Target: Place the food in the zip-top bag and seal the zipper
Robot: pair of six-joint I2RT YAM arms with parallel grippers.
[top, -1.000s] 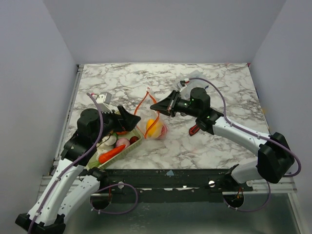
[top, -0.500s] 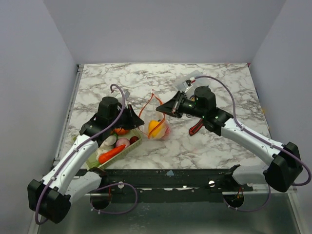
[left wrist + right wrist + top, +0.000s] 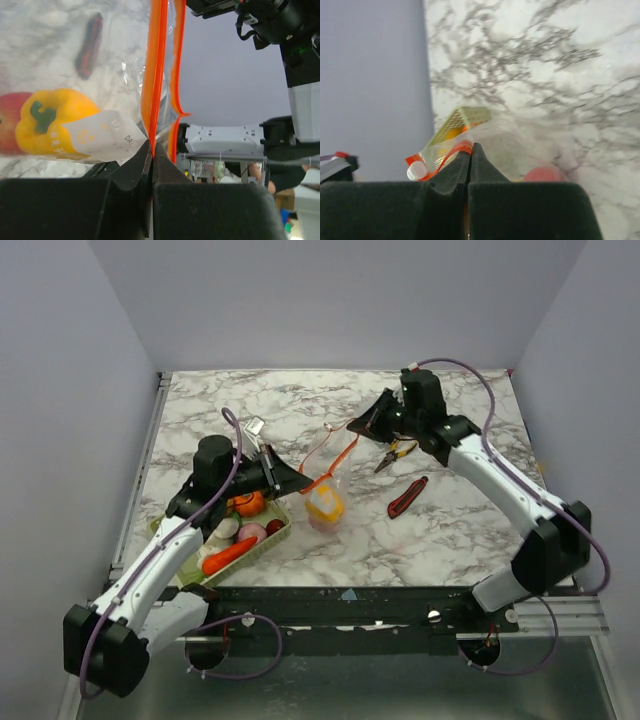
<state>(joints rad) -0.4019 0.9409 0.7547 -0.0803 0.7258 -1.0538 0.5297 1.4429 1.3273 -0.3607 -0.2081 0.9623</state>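
The zip-top bag (image 3: 327, 502) hangs above the table's middle with a yellow pepper (image 3: 325, 506) and a red piece (image 3: 7, 123) of food inside. Its red-orange zipper (image 3: 338, 462) is stretched between both grippers. My left gripper (image 3: 300, 483) is shut on the zipper's near end (image 3: 152, 90). My right gripper (image 3: 355, 427) is shut on the far end (image 3: 454, 150), beside the white slider (image 3: 417, 171). More food lies in the green mesh basket (image 3: 275, 536) under my left arm: an orange pumpkin (image 3: 248, 504), a carrot (image 3: 229, 555), and pink and white pieces.
A red-and-black utility knife (image 3: 408, 497) lies right of the bag. Yellow-handled pliers (image 3: 398, 451) lie under my right arm. The table's left edge has a metal rail (image 3: 155, 440).
My left gripper swung from the basket to the bag and shut on the zipper. My right arm drew back and right, pulling the zipper taut.
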